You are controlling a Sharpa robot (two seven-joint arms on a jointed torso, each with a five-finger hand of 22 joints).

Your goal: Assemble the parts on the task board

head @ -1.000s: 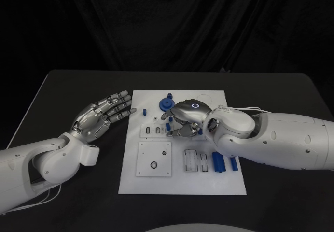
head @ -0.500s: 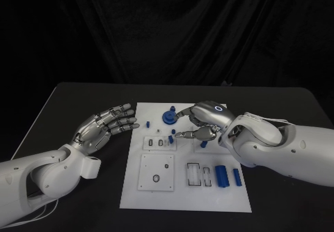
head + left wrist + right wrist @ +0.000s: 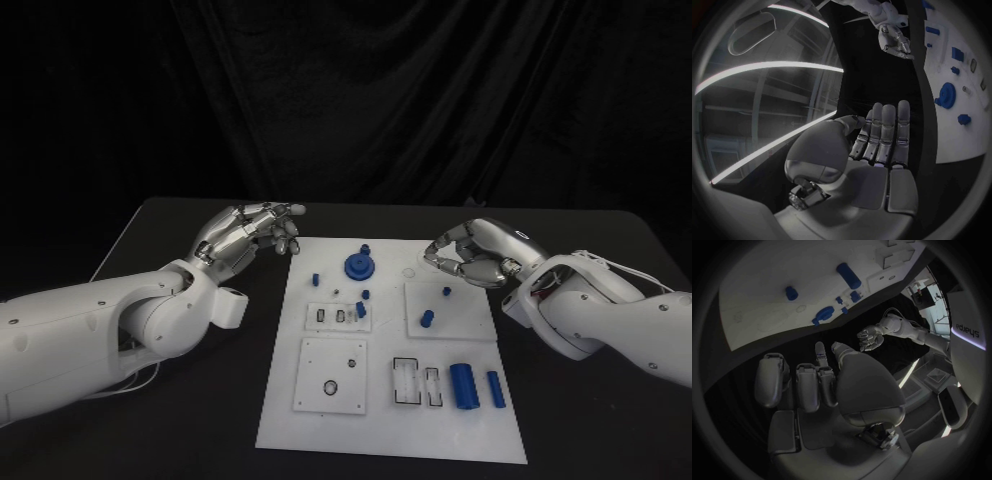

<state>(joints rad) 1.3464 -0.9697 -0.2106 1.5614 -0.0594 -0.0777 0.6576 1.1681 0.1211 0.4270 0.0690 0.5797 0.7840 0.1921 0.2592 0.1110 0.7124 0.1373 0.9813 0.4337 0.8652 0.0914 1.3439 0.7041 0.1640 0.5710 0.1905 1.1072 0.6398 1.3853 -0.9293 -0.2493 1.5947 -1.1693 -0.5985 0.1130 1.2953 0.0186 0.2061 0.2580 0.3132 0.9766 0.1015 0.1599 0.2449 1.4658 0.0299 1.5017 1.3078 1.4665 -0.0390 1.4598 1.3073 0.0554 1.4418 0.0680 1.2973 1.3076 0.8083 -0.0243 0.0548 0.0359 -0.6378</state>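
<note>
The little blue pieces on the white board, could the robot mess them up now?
Maybe. The right hand hangs with curled fingers just beside the task board, close to the small blue peg; a careless reach could knock it over. The two blue cylinders lie loose side by side near the board's edge and might roll if bumped. The left hand holds nothing off the board's other side, so nothing steadies the board.

Dim room, black backdrop — light falls from above onto the task board point(image 3: 325, 420), which glares white (faint shadows beside its parts); wrist views bend strongly at their rims.
</note>
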